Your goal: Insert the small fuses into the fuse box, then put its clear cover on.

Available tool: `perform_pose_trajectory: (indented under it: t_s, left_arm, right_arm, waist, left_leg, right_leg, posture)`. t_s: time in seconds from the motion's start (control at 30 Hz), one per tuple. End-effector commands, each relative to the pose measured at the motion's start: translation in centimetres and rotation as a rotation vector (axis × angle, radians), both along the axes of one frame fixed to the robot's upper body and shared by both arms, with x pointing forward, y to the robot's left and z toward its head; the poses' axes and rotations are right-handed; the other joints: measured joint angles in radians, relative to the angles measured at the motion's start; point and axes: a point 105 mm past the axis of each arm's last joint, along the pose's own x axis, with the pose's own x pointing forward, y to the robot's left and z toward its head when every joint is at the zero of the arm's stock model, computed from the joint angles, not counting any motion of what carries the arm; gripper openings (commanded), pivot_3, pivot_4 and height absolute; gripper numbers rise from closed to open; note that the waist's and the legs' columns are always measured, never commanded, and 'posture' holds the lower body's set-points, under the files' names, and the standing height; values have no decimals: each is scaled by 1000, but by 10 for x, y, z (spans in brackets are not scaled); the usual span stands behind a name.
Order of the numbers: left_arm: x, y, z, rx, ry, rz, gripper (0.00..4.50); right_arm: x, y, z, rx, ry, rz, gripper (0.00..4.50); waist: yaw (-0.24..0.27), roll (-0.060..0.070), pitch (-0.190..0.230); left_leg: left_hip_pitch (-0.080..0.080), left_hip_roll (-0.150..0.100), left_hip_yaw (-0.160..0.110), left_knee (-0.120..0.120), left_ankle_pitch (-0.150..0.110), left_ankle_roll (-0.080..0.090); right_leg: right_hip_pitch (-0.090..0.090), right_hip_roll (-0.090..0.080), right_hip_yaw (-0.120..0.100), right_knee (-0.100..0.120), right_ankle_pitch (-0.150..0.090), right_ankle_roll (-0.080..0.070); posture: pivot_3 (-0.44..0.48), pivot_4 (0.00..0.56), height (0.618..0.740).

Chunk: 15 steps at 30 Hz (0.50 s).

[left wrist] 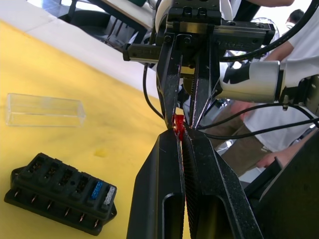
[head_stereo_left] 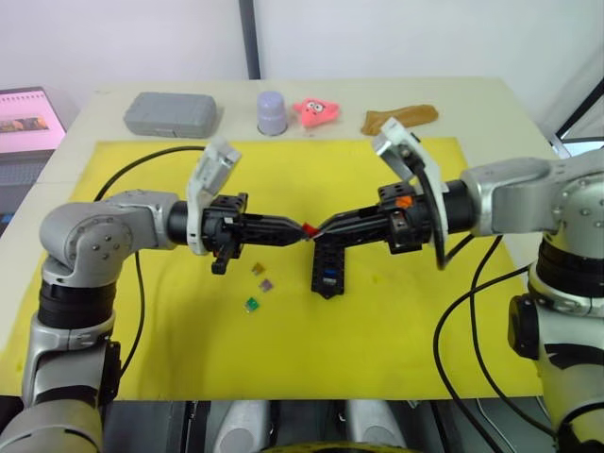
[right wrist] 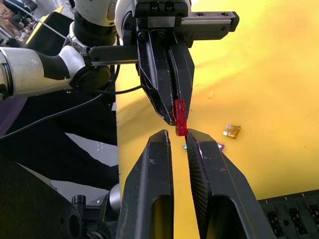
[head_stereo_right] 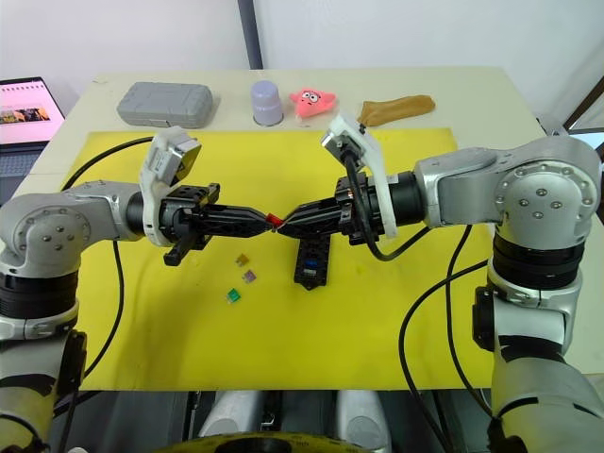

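Red fuse sits clamped in my left gripper, with my right gripper, tips slightly apart, just reaching its free end. If left lets go before right closes, I expect it drops past the fuse box below.

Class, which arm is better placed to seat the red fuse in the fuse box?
Probably right: the right gripper hangs over the fuse box, nearly shut at the red fuse the left gripper pinches.

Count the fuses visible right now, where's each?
6: red fuse pinched between the left gripper and right gripper; yellow-brown, purple-brown and green loose on the mat; two in the fuse box.
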Motion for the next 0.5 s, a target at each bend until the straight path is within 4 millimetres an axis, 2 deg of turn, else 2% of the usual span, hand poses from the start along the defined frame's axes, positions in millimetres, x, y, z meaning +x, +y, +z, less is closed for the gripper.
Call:
perform_pose_trajectory:
  t_s: [0.03, 0.4, 0.47, 0.5]
  left_arm:
    - [-1, 1, 3, 5, -30, 0, 0]
    - [-1, 0, 1, 14, -31, -5, 0]
    - [-1, 0, 0, 17, -31, -8, 0]
    - [-1, 0, 0, 18, -31, -9, 0]
  right_arm:
    - [-6, 2, 8, 20, -26, 34, 552]
    - [-5, 4, 8, 27, -25, 32, 552]
    - [-5, 4, 9, 29, -23, 32, 43]
    - [-5, 4, 9, 30, -22, 32, 21]
  waist:
    - [0, 0, 0]
    - [0, 0, 0]
    - [0, 0, 0]
    - [0, 0, 0]
  left_leg:
    - [0, 0, 0, 0, 0, 0]
    - [0, 0, 0, 0, 0, 0]
    - [0, 0, 0, 0, 0, 0]
    - [0, 0, 0, 0, 0, 0]
  right_leg:
    - [0, 0, 0, 0, 0, 0]
    - [0, 0, 0, 0, 0, 0]
    - [0, 0, 0, 0, 0, 0]
    - [0, 0, 0, 0, 0, 0]
  posture:
    - [0, 150, 740]
    - [0, 150, 740]
    - [0, 150, 740]
    - [0, 150, 740]
